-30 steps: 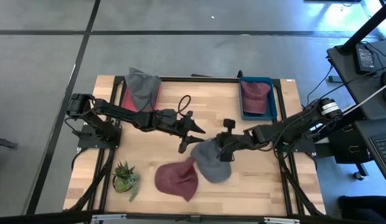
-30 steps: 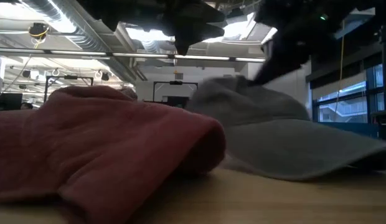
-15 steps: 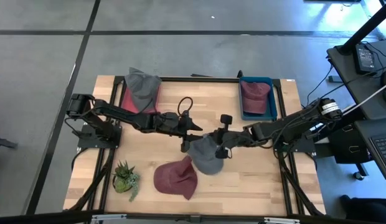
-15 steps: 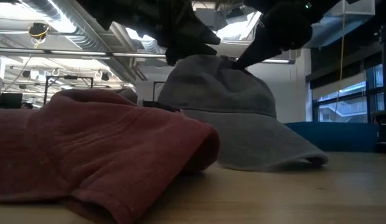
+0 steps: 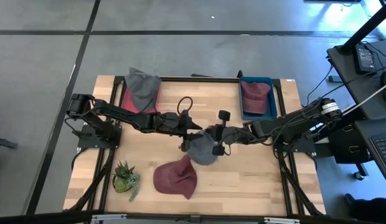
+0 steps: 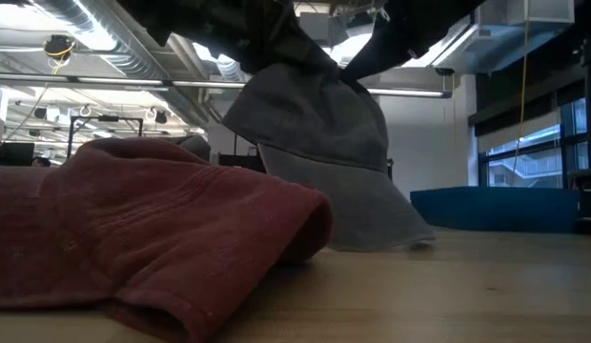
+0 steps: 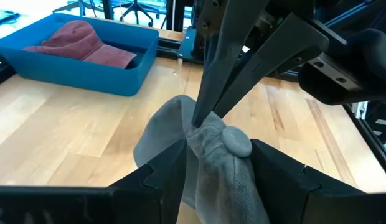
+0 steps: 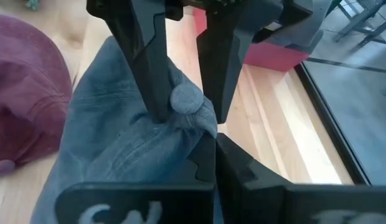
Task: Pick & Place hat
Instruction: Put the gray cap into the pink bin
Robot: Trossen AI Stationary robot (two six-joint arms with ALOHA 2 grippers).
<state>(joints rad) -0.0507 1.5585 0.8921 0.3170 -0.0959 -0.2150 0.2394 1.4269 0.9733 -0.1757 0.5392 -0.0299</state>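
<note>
Matt grey cloth hat, pale smooth wooden table

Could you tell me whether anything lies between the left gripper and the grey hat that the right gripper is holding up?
Nothing visible does: the left gripper has its open fingers either side of the grey hat, which the right gripper pinches.

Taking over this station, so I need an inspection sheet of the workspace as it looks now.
Surface: wooden table, bare between items.
Job's things: grey hat lifted at table centre; maroon hat lying nearer the front edge; blue bin holding a maroon hat; red bin holding a grey hat.
Clutter: potted plant at front left.
Grippers: right gripper shut on grey hat's crown; left gripper open, straddling the crown.
Cables: black loop above left arm.
Surroundings: desk equipment to the right.
</note>
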